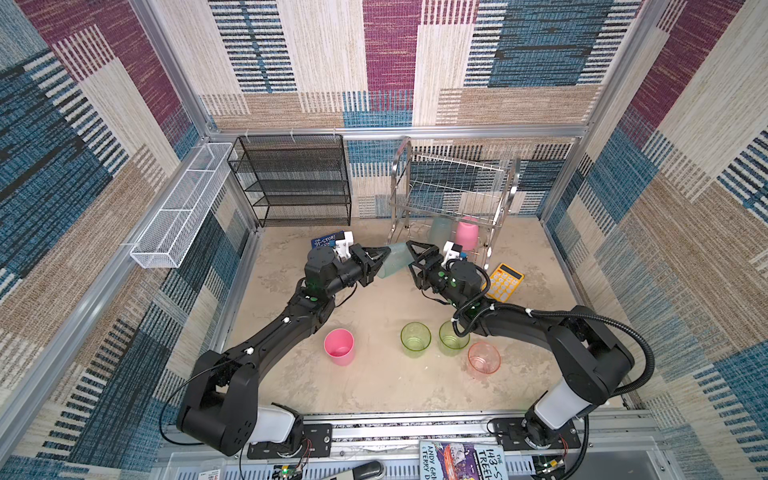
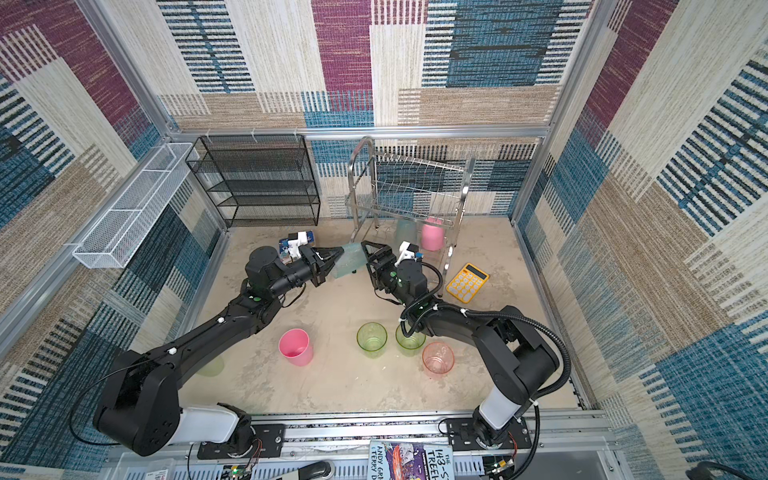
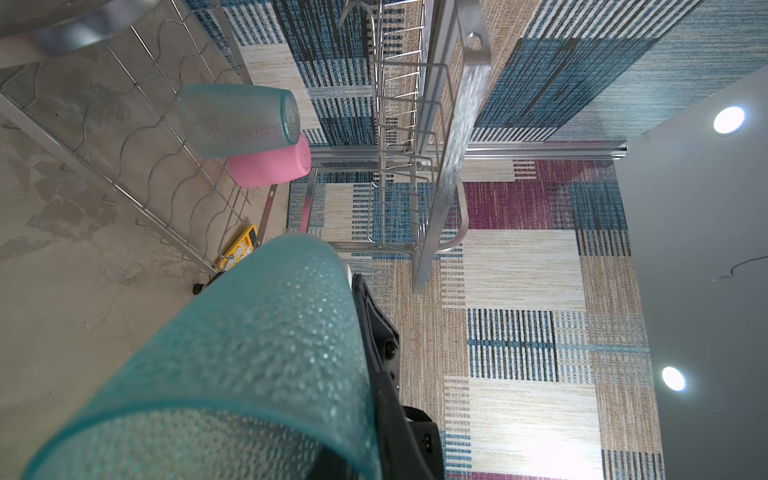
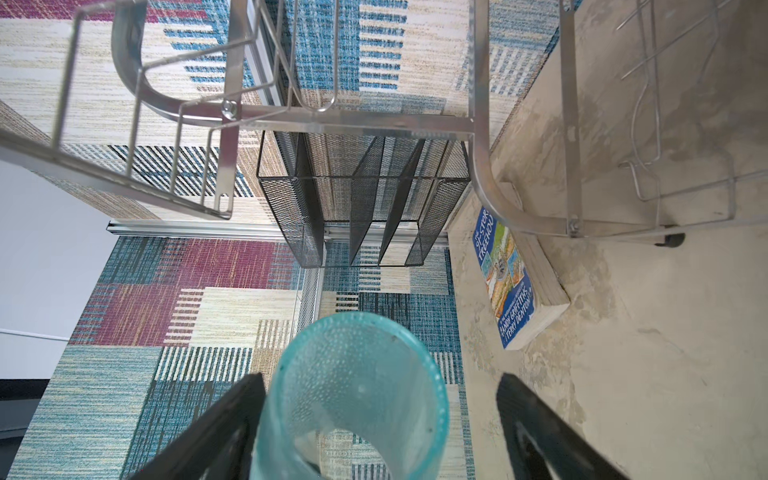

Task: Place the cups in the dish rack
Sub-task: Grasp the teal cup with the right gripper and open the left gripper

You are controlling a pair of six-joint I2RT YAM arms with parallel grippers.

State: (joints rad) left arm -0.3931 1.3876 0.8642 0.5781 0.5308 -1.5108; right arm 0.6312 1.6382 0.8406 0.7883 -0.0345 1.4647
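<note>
I had both top views high, looking steeply down on the whole table [image 1: 374, 395]; wrist cams v. close, rolled sideways, both catching teal cup [image 3: 257, 353] & dish rack [image 3: 460, 124].

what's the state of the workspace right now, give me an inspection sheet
surface: beige mottled tabletop, no spills seen
job's things: dish rack at the back; racked teal cup and racked pink cup on its lower tier; held teal cup off the table; loose pink cup, two yellow-green cups, salmon cup; third yellow-green cup half hidden under the left arm
clutter: yellow calculator, blue book, black mesh shelf, white mesh basket
grippers: left gripper shut on the held teal cup; right gripper open, jaws astride its other end
cables: black hose along the right arm; thin black cable at the left arm's base
surroundings: patterned fabric walls
</note>
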